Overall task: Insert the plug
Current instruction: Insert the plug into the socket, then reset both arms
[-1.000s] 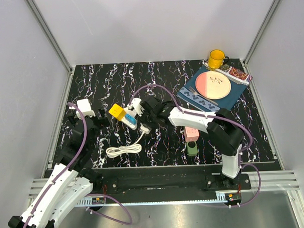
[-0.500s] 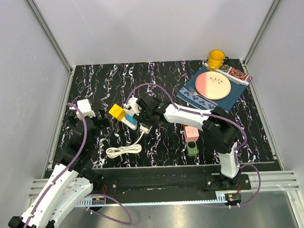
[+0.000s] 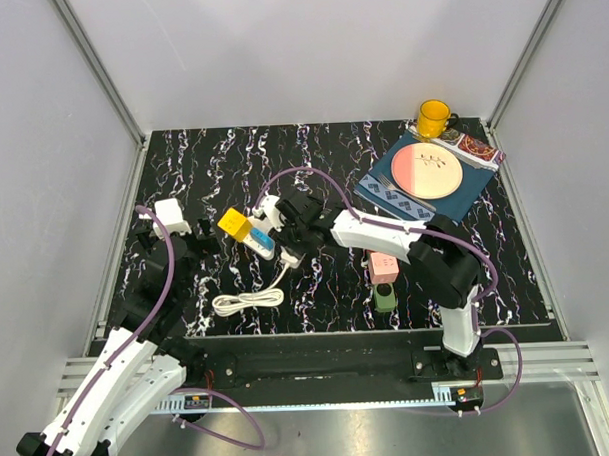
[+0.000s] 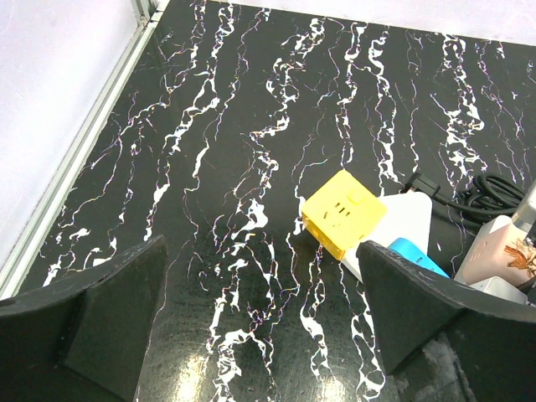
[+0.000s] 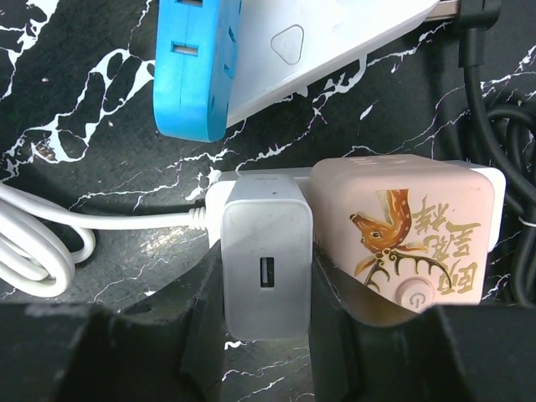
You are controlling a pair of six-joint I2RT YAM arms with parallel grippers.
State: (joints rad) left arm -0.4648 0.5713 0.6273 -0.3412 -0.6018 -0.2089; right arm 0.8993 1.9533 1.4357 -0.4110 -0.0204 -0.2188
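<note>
Gripping the white plug (image 5: 268, 260) at lower centre of the right wrist view, right gripper (image 5: 268, 322) clamps it, touching the pink socket block (image 5: 402, 239). Left gripper (image 4: 264, 310) fingers apart.

The table (image 4: 209, 276) is glossy, marble-patterned black. The plug (image 5: 266, 251) is smooth matt white plastic; the pink socket (image 5: 402, 222) beside it, likewise.

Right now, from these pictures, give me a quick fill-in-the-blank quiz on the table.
The right pincer clamps a white charger with one ____ port showing.
The cube by the power strip is ____.
The pink block beside the charger bears a ____ drawing.
The left pincer holds ____.
Missing: USB; yellow; deer; nothing.
</note>
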